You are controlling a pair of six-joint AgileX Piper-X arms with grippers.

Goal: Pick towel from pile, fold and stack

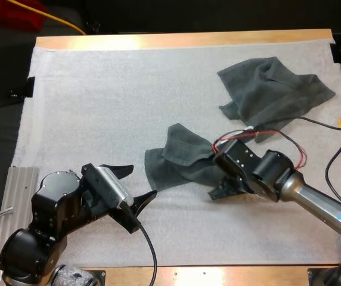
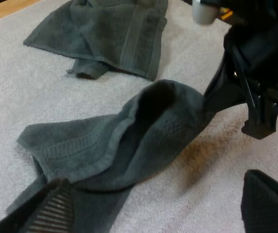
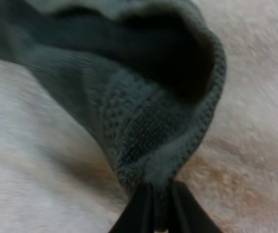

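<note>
The nearer towel [image 1: 179,158] lies central on the white mat [image 1: 99,107], its right edge pinched between the closed fingers of the right gripper [image 3: 162,209]; a second towel [image 1: 275,89] lies crumpled toward the far right. The left gripper [image 1: 138,183] is held spread and empty near the nearer towel's left edge. How much cloth is caught cannot be judged surely (seemingly just a hem), so the lift should be made slowly and the opposite corner taken before the cloth is drawn flat.

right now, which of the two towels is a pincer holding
The middle towel, its edge pinched in the right pincer. The other towel lies loose toward the far right corner of the mat.
</note>
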